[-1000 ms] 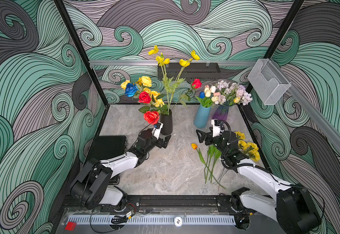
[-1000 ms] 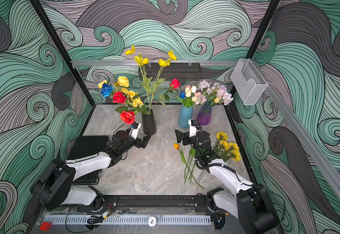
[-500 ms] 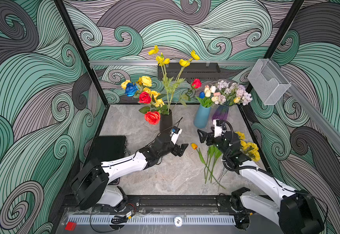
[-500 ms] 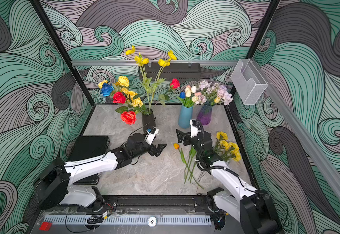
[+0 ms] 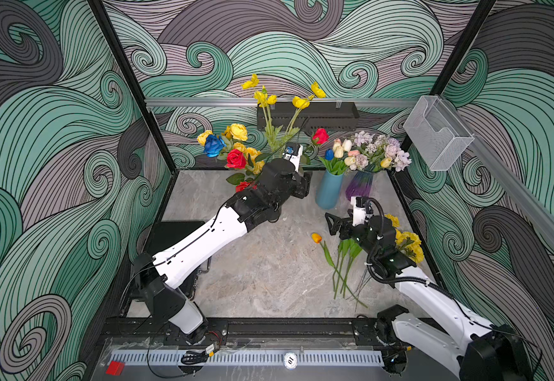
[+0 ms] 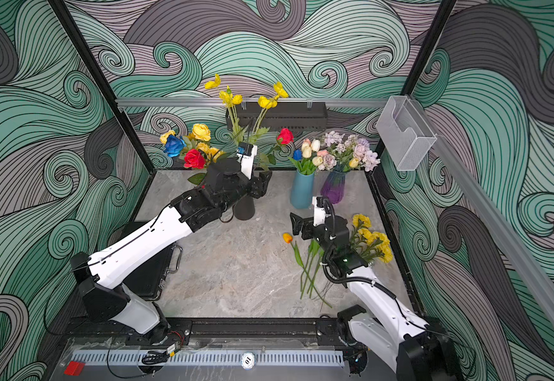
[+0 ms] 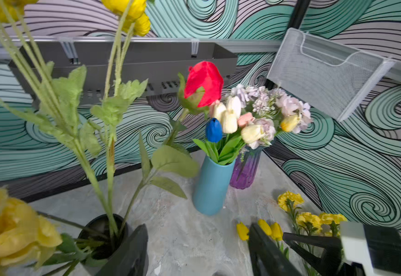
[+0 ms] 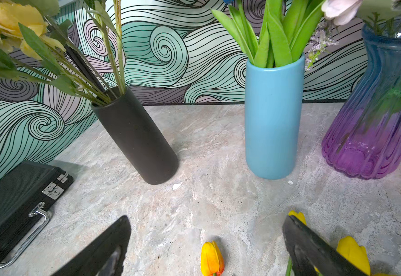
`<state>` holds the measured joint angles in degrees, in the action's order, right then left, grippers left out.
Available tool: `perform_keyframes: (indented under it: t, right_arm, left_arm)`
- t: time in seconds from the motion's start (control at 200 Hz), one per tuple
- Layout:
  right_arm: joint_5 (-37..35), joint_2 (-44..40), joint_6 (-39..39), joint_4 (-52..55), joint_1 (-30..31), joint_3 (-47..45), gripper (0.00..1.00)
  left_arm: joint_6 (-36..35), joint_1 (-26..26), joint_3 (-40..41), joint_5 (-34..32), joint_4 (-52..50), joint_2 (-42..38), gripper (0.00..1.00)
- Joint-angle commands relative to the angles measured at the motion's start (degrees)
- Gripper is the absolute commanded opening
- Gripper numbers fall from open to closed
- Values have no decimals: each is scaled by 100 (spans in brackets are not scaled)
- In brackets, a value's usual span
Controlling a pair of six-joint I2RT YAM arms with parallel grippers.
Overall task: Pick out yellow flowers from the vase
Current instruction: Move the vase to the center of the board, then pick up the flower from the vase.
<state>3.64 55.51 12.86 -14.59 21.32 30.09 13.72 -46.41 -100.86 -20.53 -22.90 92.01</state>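
1. Stock, both top views: yellow flowers [image 5: 238, 131] standing in the black vase [image 6: 244, 211] at the far side of the table [image 5: 269, 280]. They are mixed with a red rose [image 5: 236, 159] and a blue rose [image 5: 214, 145]. The stems run near upright, and the tall sprays splay a little. Picked blooms [image 5: 407, 242] lie flat beside the right arm.
2. Same views: the left gripper [image 6: 263, 185] sits at the vase's mouth, on the side toward the blue vase [image 6: 302, 193]. The stems rise just to its left. The right gripper [image 5: 333, 226] is well apart, over the laid-out stems. The left arm is clearly the nearer, so the pick looks to be its job.
3. Left wrist view: jaws parted, with only table between them. The vase mouth and stems sit just outside one finger [image 7: 132, 248], not in the gap. A sideways shift seems needed before closing across the upright stems.
4. Right wrist view: jaws spread wide, holding nothing. An orange-yellow tulip [image 8: 211, 259] lies on the table beneath.
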Motion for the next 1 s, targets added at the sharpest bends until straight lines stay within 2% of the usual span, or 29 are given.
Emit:
perform_keyframes:
  t: [0.0, 0.16, 0.265, 0.365, 0.665, 0.821, 0.991]
  right_arm:
    - [-31, -116, 85, 177, 29, 129, 98]
    - [21, -202, 57, 254, 17, 112, 98]
    - [65, -215, 65, 262, 13, 103, 97]
    - [84, -198, 76, 264, 21, 96, 97]
    - [85, -216, 48, 253, 18, 84, 97]
    - [125, -163, 60, 203, 15, 83, 98]
    - [135, -145, 76, 183, 14, 61, 97]
  left_arm:
    - [474, 392, -594, -147, -1165, 301, 60]
    - [744, 941, -1535, 668, -1858, 864, 55]
    - [860, 1252, -2393, 1241, -2409, 1457, 46]
    - [924, 1399, -2938, 1486, -2640, 1884, 39]
    - [971, 1612, -3661, 1046, -3016, 2522, 37]
    - [937, 1669, -3759, 743, -3044, 2723, 36]
    - [902, 1706, -3818, 686, -2902, 2918, 33]
